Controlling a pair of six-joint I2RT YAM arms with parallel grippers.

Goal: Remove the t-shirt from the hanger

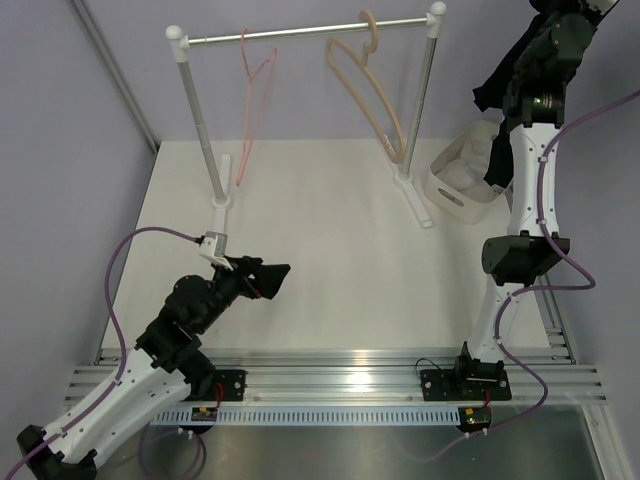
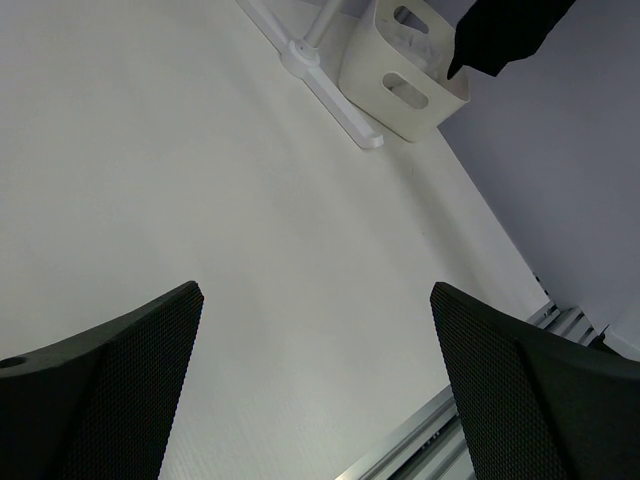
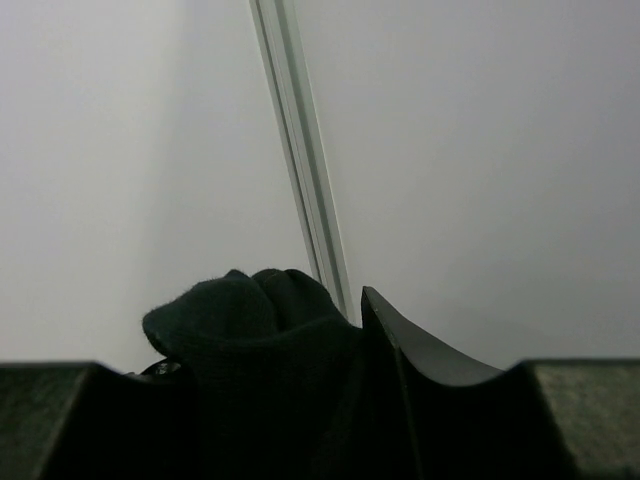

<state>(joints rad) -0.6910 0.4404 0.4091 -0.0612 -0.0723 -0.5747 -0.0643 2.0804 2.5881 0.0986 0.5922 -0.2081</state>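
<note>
the left arm (image 1: 110, 395) and right arm (image 1: 528, 190) wear white link shells and black joint housings, and a purple cable (image 1: 150, 232) runs behind each claw. the left gripper (image 2: 315, 290) has black wedge fingers (image 2: 120, 390) with fine mesh-textured faces.

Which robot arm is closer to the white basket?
Right. The right gripper holds the black t-shirt up above the white basket. The left gripper is low over the table, far to the basket's left, fingers open.

White table (image 1: 330, 260), pale lilac walls (image 1: 60, 120). Clothes rack (image 1: 300, 33) at far edge, white bin (image 1: 455, 185) far right corner, aluminium rails (image 1: 340, 378) near edge.
</note>
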